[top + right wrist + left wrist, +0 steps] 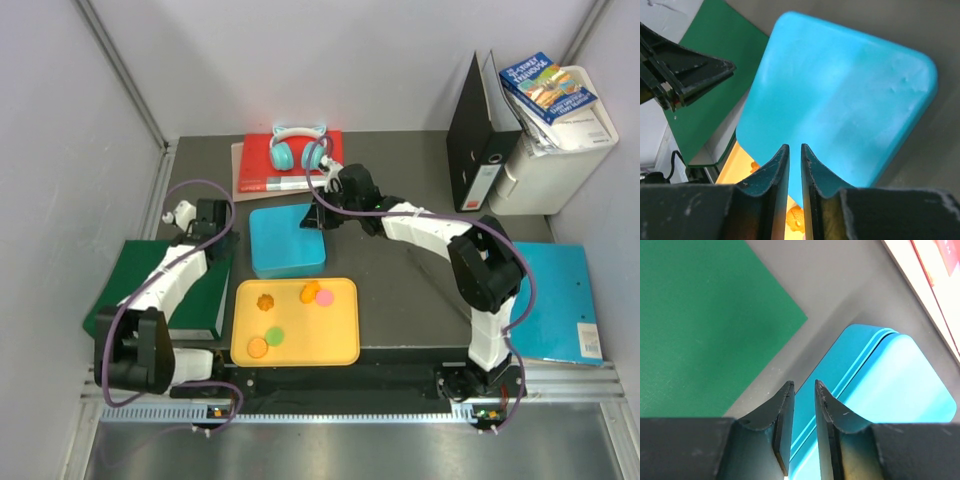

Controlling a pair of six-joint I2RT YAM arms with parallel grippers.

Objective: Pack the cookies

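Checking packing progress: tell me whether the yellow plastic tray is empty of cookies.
No, several small round toy cookies lie on the rectangular yellow tray.

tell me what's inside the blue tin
Nothing inside shows: the blue tin has its lid on top, covering the interior in every view. Five cookies lie outside it, in the yellow tray.

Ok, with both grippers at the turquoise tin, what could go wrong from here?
1. The right gripper hovers, nearly shut, over the turquoise rounded-square tin lid and holds nothing. Once lifted, the lid could pivot or slip and drop onto the yellow plastic tray, scattering the small round toy cookies.
2. The left gripper, jaws slightly apart, hovers at the rim of the tin. Any sideways move may shove the tin.
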